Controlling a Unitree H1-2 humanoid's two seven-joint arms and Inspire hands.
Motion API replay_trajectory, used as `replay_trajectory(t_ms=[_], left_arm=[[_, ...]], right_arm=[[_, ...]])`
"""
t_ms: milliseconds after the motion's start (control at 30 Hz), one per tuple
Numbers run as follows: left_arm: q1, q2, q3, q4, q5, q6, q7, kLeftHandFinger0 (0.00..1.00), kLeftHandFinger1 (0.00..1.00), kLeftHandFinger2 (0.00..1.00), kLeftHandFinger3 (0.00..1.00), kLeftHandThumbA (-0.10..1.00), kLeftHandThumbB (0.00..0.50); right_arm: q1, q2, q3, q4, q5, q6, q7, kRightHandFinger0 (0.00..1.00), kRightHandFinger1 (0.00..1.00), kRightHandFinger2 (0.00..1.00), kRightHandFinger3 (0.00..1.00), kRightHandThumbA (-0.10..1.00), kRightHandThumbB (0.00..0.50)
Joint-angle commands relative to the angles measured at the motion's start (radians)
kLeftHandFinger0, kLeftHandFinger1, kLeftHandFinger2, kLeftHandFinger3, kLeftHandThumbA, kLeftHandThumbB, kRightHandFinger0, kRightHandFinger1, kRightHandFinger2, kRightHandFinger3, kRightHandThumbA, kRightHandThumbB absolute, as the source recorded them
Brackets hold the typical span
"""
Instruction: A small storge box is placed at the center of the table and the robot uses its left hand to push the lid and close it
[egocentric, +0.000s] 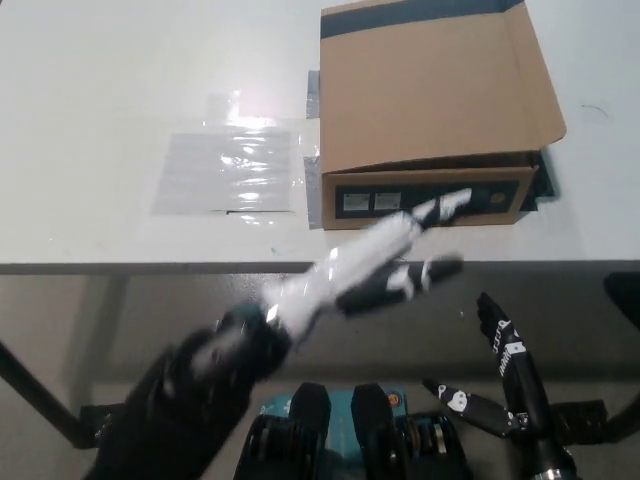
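Resting on white table (120, 120), cardboard box (430, 100) sits slightly ajar.

The left hand (385, 258) is white on its back with dark, near-black finger segments and pale tips, blurred in the head view. A white wrist cuff joins it to a bulky black forearm with a rounded joint housing. The right hand (500, 375) is black, slim-fingered, with small white markings printed along the fingers.
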Motion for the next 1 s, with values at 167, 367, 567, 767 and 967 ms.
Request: replay_trajectory(t_ms=[167,367,567,767,967], left_arm=[[0.388,0.036,0.133,-0.220,0.028,-0.190,0.059,1.00,1.00,1.00,1.00,1.00,0.397],[0.453,0.055,0.253,-0.037,0.136,-0.326,0.117,1.00,1.00,1.00,1.00,1.00,0.453],[0.427,0.044,0.317,0.132,0.164,-0.388,0.152,1.00,1.00,1.00,1.00,1.00,0.473],[0.395,0.040,0.347,0.266,0.183,-0.442,0.187,1.00,1.00,1.00,1.00,1.00,0.462],[0.397,0.042,0.353,0.306,0.219,-0.442,0.222,1.00,1.00,1.00,1.00,1.00,0.422]], right_arm=[[-0.038,-0.012,0.008,-0.026,0.018,-0.051,0.021,1.00,1.00,1.00,1.00,1.00,0.324],[-0.042,-0.011,0.010,-0.015,0.018,-0.051,0.021,1.00,1.00,1.00,1.00,1.00,0.339],[-0.040,-0.008,0.016,-0.016,0.013,-0.051,0.016,1.00,1.00,1.00,1.00,1.00,0.324],[-0.046,-0.008,0.019,-0.012,0.012,-0.051,0.016,1.00,1.00,1.00,1.00,1.00,0.329],[-0.038,-0.012,0.027,-0.022,0.003,-0.051,0.008,1.00,1.00,1.00,1.00,1.00,0.327]])
